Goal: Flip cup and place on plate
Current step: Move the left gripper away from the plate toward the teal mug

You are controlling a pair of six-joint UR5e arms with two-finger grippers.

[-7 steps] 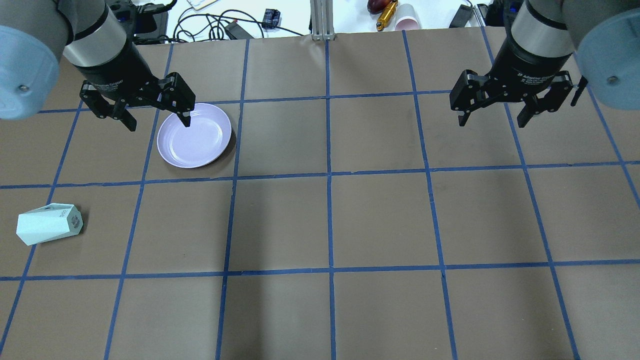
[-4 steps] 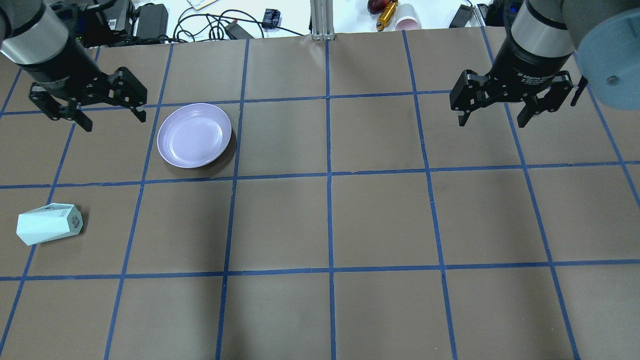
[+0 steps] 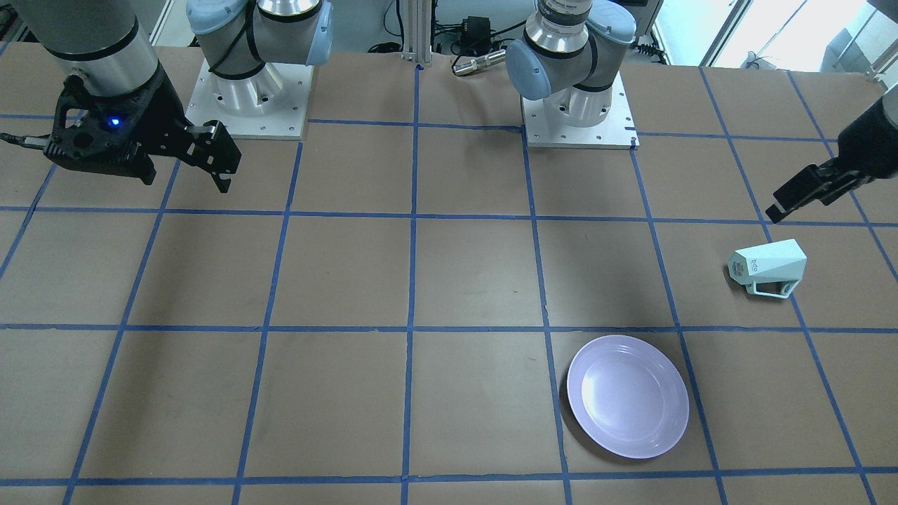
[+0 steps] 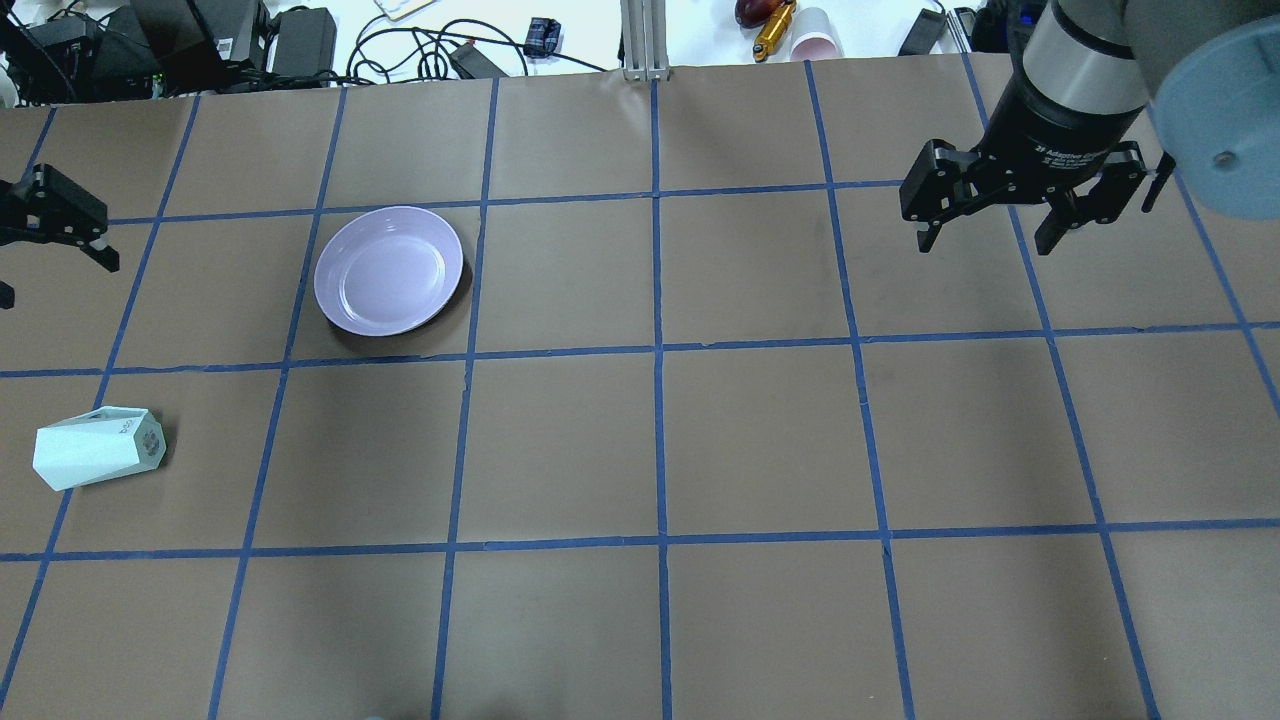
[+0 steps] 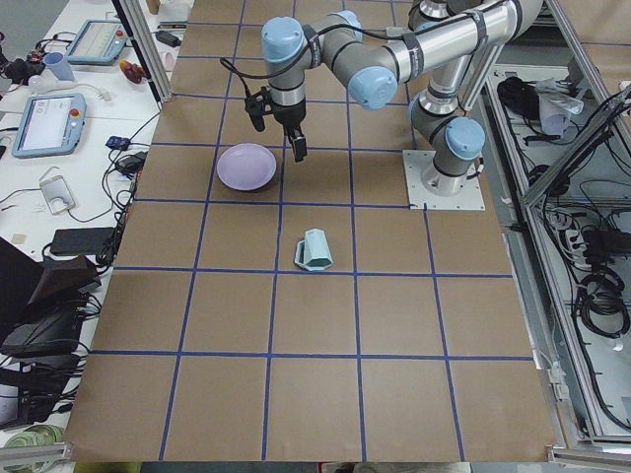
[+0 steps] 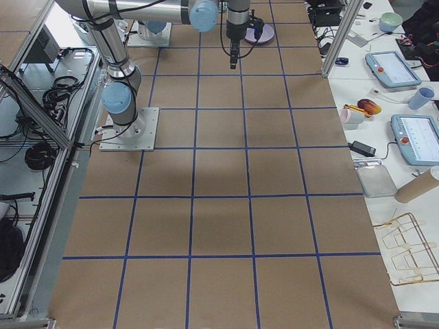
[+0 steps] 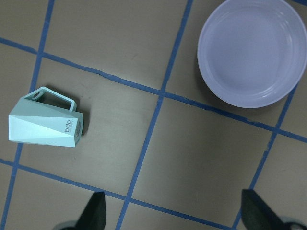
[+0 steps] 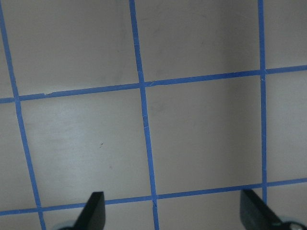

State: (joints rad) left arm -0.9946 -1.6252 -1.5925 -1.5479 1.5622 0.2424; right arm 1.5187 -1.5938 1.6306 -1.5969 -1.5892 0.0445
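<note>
The cup (image 4: 98, 447) lies on its side on the brown table at the near left, its printed base facing right. It also shows in the front view (image 3: 767, 268) and the left wrist view (image 7: 45, 126), handle visible. The plate (image 4: 388, 270) sits empty at the far left, also in the left wrist view (image 7: 252, 51). My left gripper (image 4: 55, 280) is open and empty, high at the view's left edge, left of the plate and beyond the cup. My right gripper (image 4: 985, 238) is open and empty above the far right of the table.
Cables and power adapters (image 4: 400, 45), a metal post (image 4: 645, 40) and a pink paper cup (image 4: 815, 42) lie beyond the table's far edge. The two arm bases (image 3: 245, 95) (image 3: 577, 105) stand at the robot's side.
My left gripper has swung left, from over the plate's left rim to the left edge of the overhead view. The right arm, cup and plate have not moved.
</note>
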